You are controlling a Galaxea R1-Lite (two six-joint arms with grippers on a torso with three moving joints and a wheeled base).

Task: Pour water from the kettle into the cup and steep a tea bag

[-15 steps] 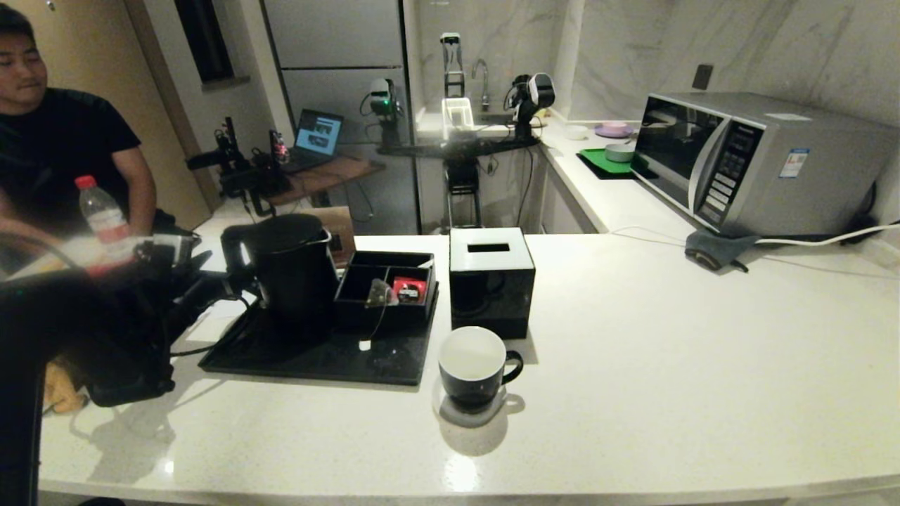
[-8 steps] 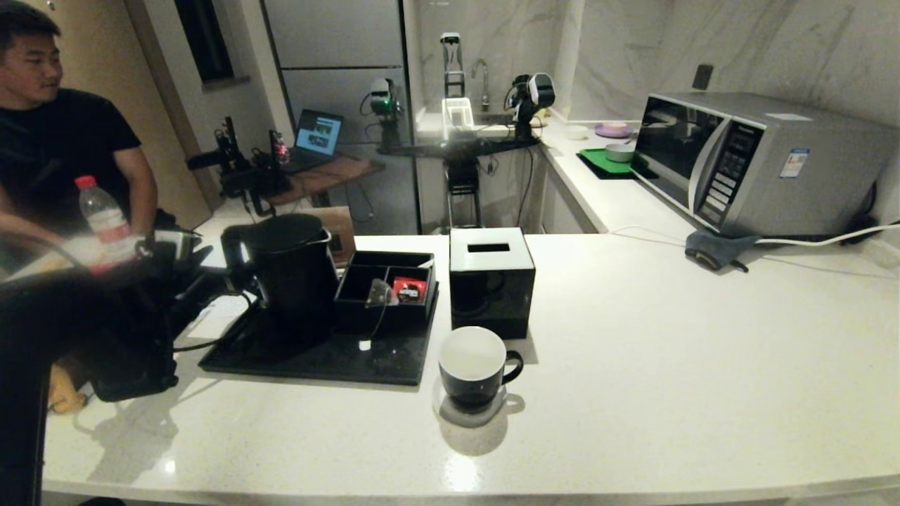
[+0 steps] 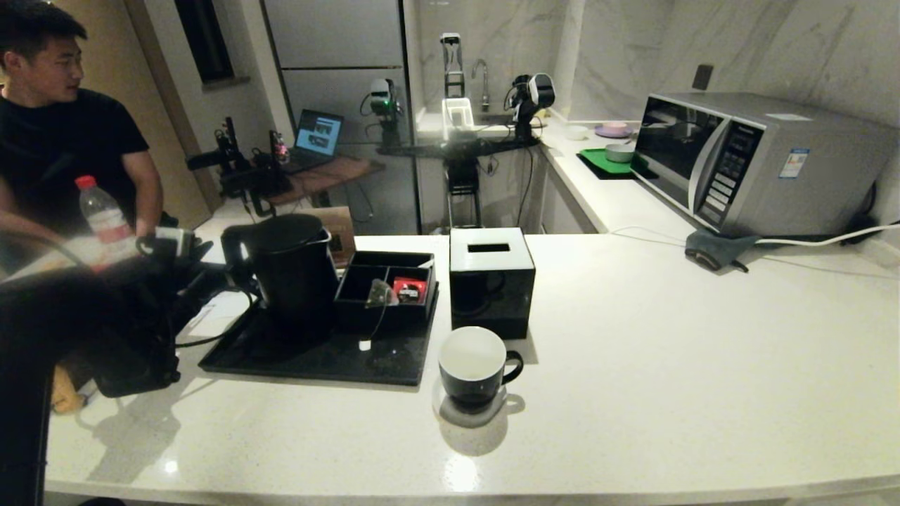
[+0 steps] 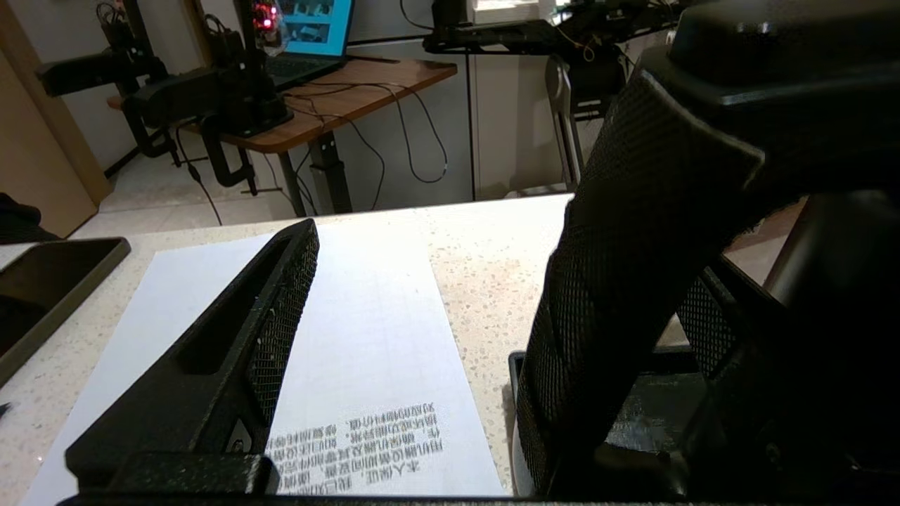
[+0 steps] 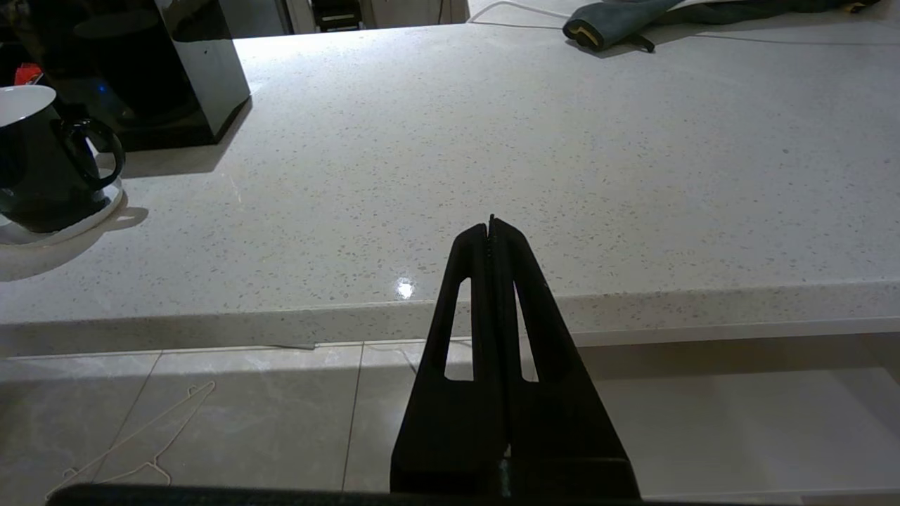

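A: Head view first. Where is the kettle [image 3: 292,267]?

B: Upright at the back left of the black tray [image 3: 309,355], its loop handle turned toward the robot's left. The left gripper [image 3: 200,270] sits open around that handle, level with it, so the left arm is far nearer. I'd judge the next move is to close on the handle.

A: And the rest of the task's things?

B: The tea bag [image 3: 377,294], a pale pyramid, leans in the black divided box [image 3: 387,284], its string trailing over the front wall down to a small white tag on the tray. The cup [image 3: 474,367], black with a white inside, stands on a coaster in front of the tissue box [image 3: 490,280], handle to the robot's right. I can't tell whether it holds any water.

A: Left wrist view?

B: The left gripper's fingers [image 4: 232,351] stand wide apart over a printed sheet of paper [image 4: 365,351], a dark mass between them. The dark mass close by the other finger looks like the kettle's handle.

A: Right wrist view?

B: The right gripper [image 5: 492,232] is pressed closed and empty, parked higher than the counter's front edge, well apart from the cup.
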